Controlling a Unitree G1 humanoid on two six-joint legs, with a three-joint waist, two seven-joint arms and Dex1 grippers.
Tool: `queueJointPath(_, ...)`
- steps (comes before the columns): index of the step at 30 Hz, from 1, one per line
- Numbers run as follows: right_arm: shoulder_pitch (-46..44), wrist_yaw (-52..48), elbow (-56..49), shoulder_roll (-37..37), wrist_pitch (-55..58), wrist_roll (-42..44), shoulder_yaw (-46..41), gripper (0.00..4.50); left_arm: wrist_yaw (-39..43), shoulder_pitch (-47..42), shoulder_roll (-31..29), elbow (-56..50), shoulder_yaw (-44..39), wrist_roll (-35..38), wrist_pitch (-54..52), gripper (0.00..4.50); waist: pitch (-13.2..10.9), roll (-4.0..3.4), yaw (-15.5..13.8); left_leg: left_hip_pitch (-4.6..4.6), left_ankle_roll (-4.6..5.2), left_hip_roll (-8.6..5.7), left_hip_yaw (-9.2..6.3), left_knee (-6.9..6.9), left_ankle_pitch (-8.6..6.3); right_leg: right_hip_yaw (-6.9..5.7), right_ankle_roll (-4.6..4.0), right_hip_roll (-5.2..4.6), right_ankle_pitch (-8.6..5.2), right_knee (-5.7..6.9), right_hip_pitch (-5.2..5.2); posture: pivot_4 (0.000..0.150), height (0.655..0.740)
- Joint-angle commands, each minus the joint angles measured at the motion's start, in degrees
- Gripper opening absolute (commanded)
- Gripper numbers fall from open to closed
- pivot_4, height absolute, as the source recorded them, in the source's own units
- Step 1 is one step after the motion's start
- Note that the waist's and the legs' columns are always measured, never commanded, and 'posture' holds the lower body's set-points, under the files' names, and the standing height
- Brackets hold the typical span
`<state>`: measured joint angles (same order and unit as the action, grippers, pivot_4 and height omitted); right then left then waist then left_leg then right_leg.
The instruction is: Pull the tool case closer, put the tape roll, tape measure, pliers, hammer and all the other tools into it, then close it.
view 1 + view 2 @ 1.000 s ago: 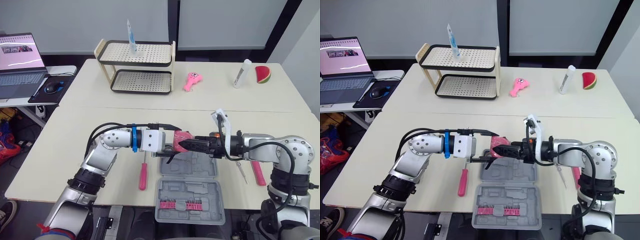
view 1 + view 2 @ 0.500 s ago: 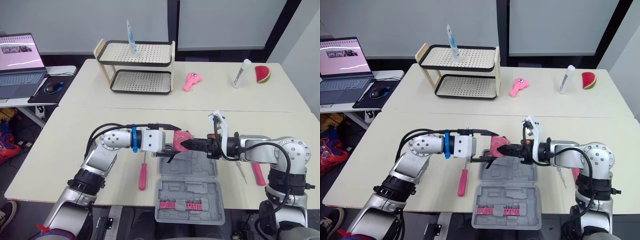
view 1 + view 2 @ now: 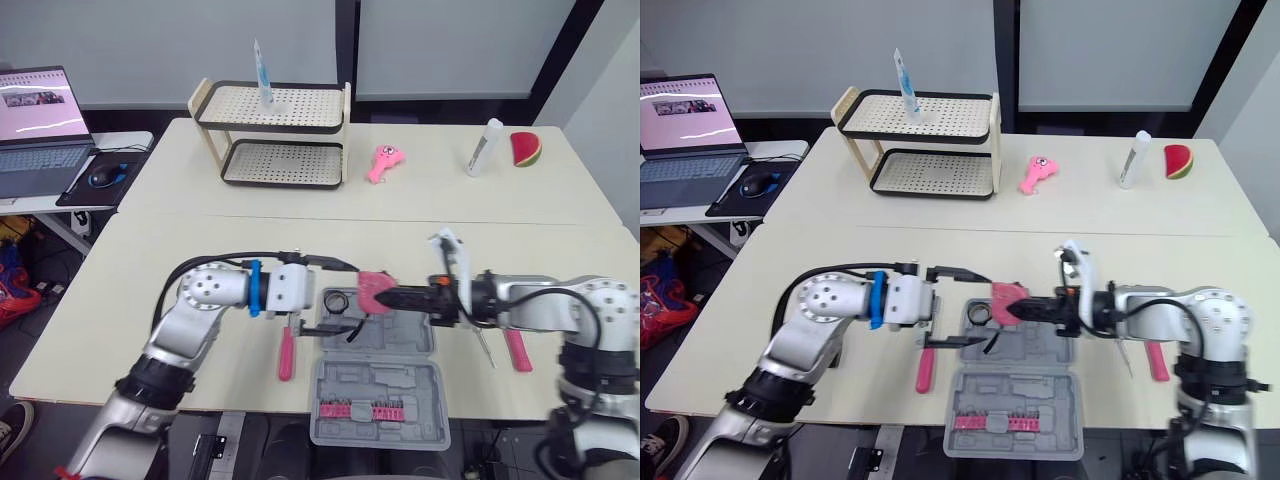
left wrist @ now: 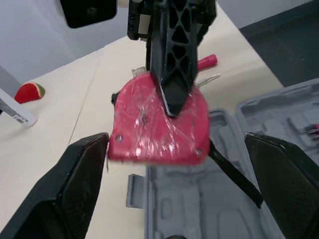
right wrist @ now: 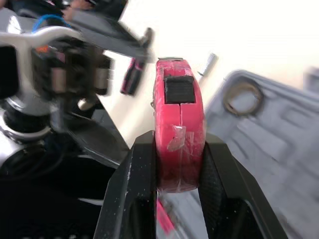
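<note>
A pale cream surface (image 3: 200,240) fills the middle of the room, made of two tables butted along a seam (image 3: 400,220) that runs just in front of a two-tier rack (image 3: 272,135) with perforated shelves. Behind the rack stand light grey wall panels (image 3: 150,40), split by a dark vertical gap (image 3: 346,45). To the rack's left a lower white side desk (image 3: 125,140) carries an open laptop (image 3: 40,130) and a mouse (image 3: 103,176) on a dark pad. Below that desk, the floor (image 3: 25,330) is dark grey. Lighting is even.
</note>
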<state>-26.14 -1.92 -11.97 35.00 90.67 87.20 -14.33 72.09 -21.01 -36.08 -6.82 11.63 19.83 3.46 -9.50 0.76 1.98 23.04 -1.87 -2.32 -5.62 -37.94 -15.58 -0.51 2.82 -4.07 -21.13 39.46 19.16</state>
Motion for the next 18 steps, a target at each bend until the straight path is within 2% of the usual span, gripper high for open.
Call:
queueJointPath(1,3.9,-7.3,1.7,9.8,1.5,3.6,-3.3,0.80,1.2,2.9,-1.7,-7.0,-3.5,8.2,-6.0,4.50,0.0,0.00,-0.2,0.00,0.03,0.00,-0.01,0.00,-0.02,0.00,0.00,0.00,0.00,-0.06,-0.04,0.150,0.7400)
queueJointPath(4,10.5,-13.9,2.3,18.2,1.8,2.5,-3.9,0.80,1.2,5.1,-2.1,-9.1,-4.0,8.9,-6.7,4.50,0.0,0.00,-0.4,-0.01,0.23,0.02,-0.04,-0.01,-0.13,-0.01,0.00,0.00,0.00,-0.23,-0.19,0.150,0.7400)
queueJointPath(7,16.3,-19.2,2.7,23.0,1.7,-0.4,-4.1,0.79,-0.1,6.9,-1.8,-11.7,-3.6,8.5,-7.6,4.50,0.0,0.00,-0.4,-0.12,0.39,0.06,-0.03,-0.02,-0.22,-0.04,0.00,0.00,0.00,-0.45,-0.49,0.150,0.7400)
queueJointPath(11,21.8,-24.4,1.8,25.3,-0.8,-6.7,-2.4,0.79,-1.3,8.6,-1.7,-15.0,-2.8,8.4,-9.2,4.50,0.0,-0.02,-0.2,-0.17,0.40,0.10,-0.04,-0.01,-0.22,-0.03,0.00,0.03,0.00,-0.45,-0.53,0.150,0.7400)
queueJointPath(18,26.5,-32.0,2.5,24.0,-7.9,-18.4,3.2,0.79,-1.5,9.4,-2.4,-17.3,-2.8,8.2,-10.9,4.50,0.0,-0.03,-0.4,-0.22,0.40,0.05,-0.09,-0.02,-0.23,-0.09,0.00,0.02,0.00,-0.51,-0.64,0.150,0.7400)
